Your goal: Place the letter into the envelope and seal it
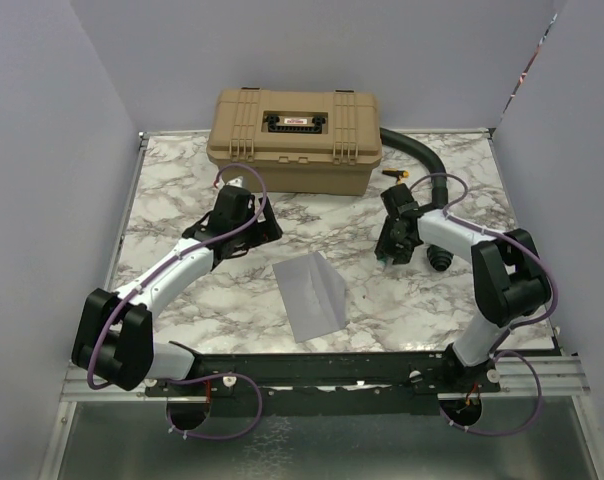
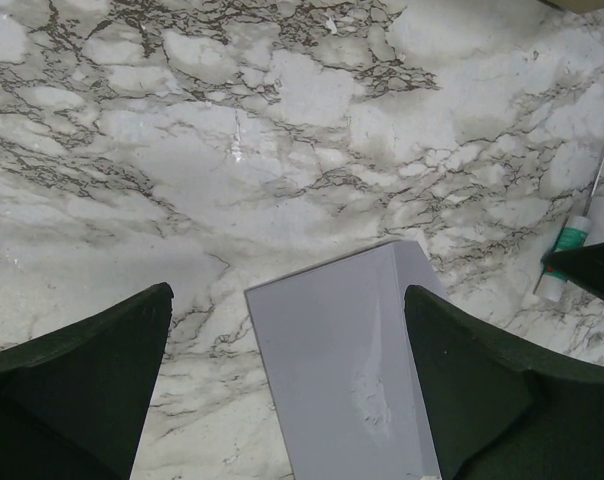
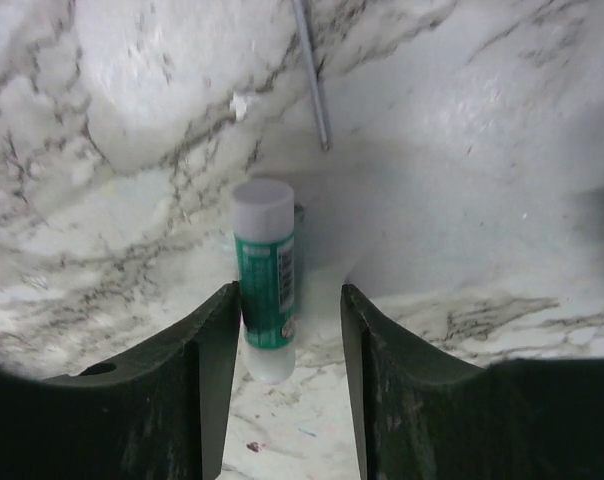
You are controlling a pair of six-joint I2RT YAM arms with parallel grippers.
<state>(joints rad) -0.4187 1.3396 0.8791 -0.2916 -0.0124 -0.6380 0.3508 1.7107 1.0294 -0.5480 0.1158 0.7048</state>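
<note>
The grey-lavender envelope (image 1: 312, 290) lies flat on the marble table (image 1: 182, 190), midway between the arms. The letter does not show in any view. My left gripper (image 1: 247, 215) hovers behind and to the left of the envelope. In the left wrist view this gripper (image 2: 287, 295) is open wide, with the envelope (image 2: 332, 370) on the table below, carrying a pale smear. My right gripper (image 3: 287, 295) is open low over the table. A green-and-white glue stick (image 3: 267, 270) lies on the marble against the left finger, with a gap to the right finger.
A tan hard case (image 1: 292, 135) stands at the back of the table, with a black hose (image 1: 417, 150) curving out to its right. A thin grey rod (image 3: 312, 80) lies beyond the glue stick. Grey walls enclose the table on three sides.
</note>
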